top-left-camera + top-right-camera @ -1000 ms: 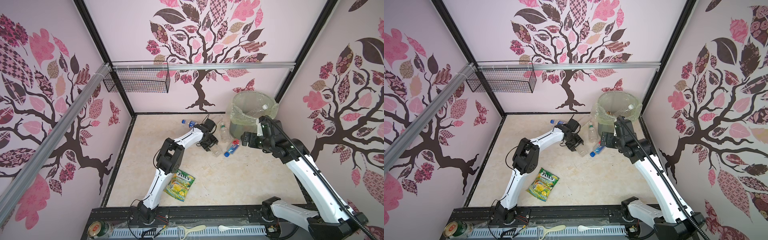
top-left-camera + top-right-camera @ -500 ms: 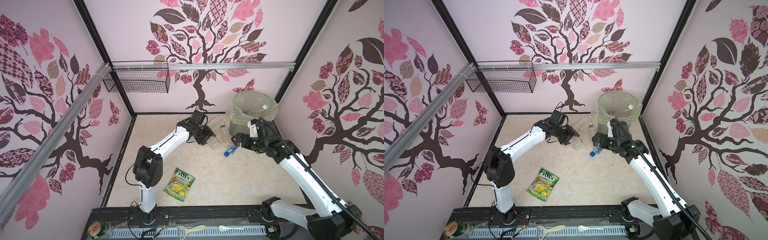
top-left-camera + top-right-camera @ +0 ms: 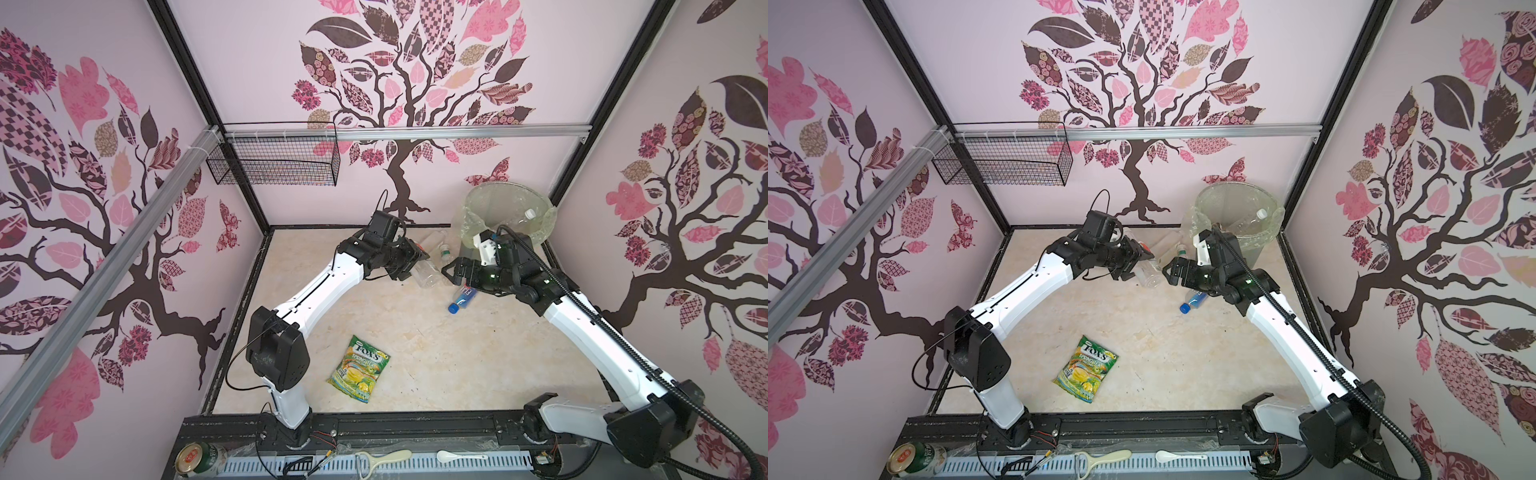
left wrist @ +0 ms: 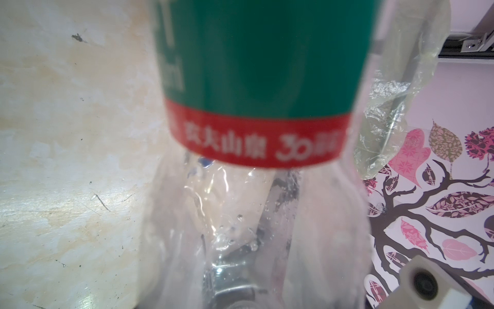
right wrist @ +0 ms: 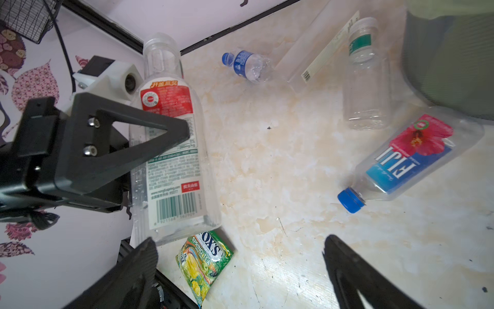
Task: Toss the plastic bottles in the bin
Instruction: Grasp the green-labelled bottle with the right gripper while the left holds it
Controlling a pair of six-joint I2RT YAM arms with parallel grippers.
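Gripping a clear red-labelled bottle [image 5: 171, 149] between part-closed jaws, the left gripper [image 3: 411, 262] holds it off the bench [image 3: 415, 353], not yet over the bin [image 3: 471, 220]; the right gripper [image 5: 239, 240] stands wide open and empty near the Fiji bottle [image 5: 411, 160]. Done: one white-capped bottle [image 3: 524, 218] visible inside the bin. Outstanding, by judgement: the held bottle, the Fiji bottle, a green-labelled bottle [image 5: 366, 88] beside the bin, a small blue-labelled bottle [image 5: 246, 64].

Outside the one big round grey-green bin [image 3: 509, 185] are four clear plastic bottles [image 5: 171, 166] [image 5: 244, 64] [image 5: 315, 56] [image 5: 366, 88] [image 5: 409, 157] and one flat green-yellow candy bag [image 3: 360, 370], and inside it is one more bottle [image 3: 519, 222].
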